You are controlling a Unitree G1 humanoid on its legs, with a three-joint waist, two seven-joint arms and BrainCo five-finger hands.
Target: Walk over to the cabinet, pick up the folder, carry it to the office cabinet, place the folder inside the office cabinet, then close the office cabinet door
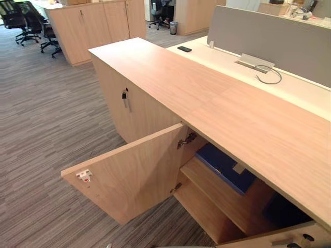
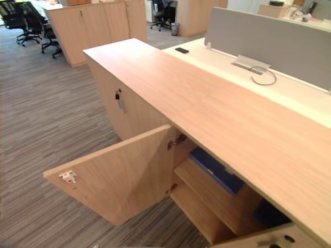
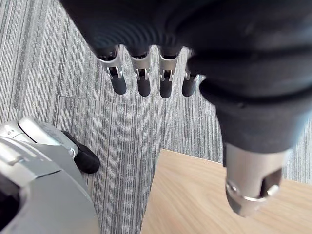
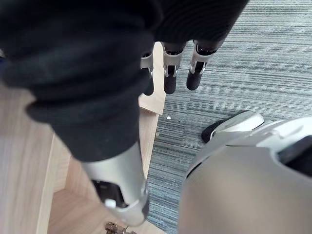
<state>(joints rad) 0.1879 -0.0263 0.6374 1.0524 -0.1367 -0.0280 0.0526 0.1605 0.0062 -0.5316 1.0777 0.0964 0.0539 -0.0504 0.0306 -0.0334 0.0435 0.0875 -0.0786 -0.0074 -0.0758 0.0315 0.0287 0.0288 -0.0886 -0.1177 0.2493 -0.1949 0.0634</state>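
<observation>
Blue folder (image 1: 225, 168) lies flat on shelf inside office cabinet (image 1: 207, 98), long axis along shelf. Door (image 1: 134, 175) wide open, swung to robot's left. Left robot hand (image 3: 144, 85) empty, fingers straight, hanging over wood panel, judged door: nearer. Right robot hand (image 4: 169, 83) likewise slack, empty.

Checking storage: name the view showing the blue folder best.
Left eye view: the blue folder lies on the cabinet shelf, most exposed here. Right eye view shows slightly less. Wrist views face carpet.
</observation>
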